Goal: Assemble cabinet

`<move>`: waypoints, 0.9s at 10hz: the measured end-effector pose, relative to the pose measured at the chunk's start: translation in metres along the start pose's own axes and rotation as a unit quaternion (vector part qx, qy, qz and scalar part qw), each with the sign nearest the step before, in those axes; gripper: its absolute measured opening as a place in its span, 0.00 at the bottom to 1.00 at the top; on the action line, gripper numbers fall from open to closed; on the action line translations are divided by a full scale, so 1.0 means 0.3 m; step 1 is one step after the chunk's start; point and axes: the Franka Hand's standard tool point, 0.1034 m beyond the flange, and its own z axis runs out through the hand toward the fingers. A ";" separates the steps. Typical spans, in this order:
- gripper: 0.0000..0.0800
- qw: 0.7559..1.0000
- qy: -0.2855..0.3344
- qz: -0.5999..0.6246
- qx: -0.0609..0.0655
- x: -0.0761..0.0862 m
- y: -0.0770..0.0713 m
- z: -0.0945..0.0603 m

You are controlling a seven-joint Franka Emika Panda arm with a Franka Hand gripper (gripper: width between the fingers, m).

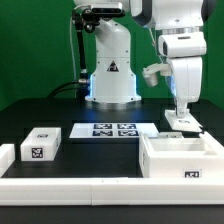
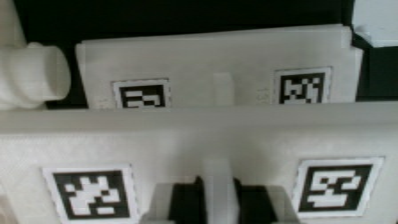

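The cabinet's largest white block (image 1: 185, 158), an open box with a tag on its front, stands at the exterior view's right. My gripper (image 1: 181, 116) is just behind it, pointing down onto a smaller white tagged cabinet part (image 1: 186, 124). In the wrist view my gripper (image 2: 217, 198) has its two dark fingers (image 2: 183, 202) pressed on either side of a thin white ridge of that part (image 2: 196, 150), between two tags. A second white tagged block (image 2: 214, 65) lies beyond it, with a round white peg (image 2: 32, 75) beside it.
A small white tagged box (image 1: 42, 146) sits at the exterior view's left. The marker board (image 1: 115, 130) lies mid-table. Low white border rails (image 1: 70, 190) run along the front and left edges. The arm's base (image 1: 110, 75) stands behind.
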 end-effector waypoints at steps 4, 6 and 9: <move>0.08 1.000 -0.002 -0.005 -0.008 0.021 0.053 -0.012; 0.08 1.000 -0.002 -0.003 -0.005 0.013 0.045 -0.003; 0.08 1.000 -0.003 -0.005 -0.003 -0.003 0.047 0.004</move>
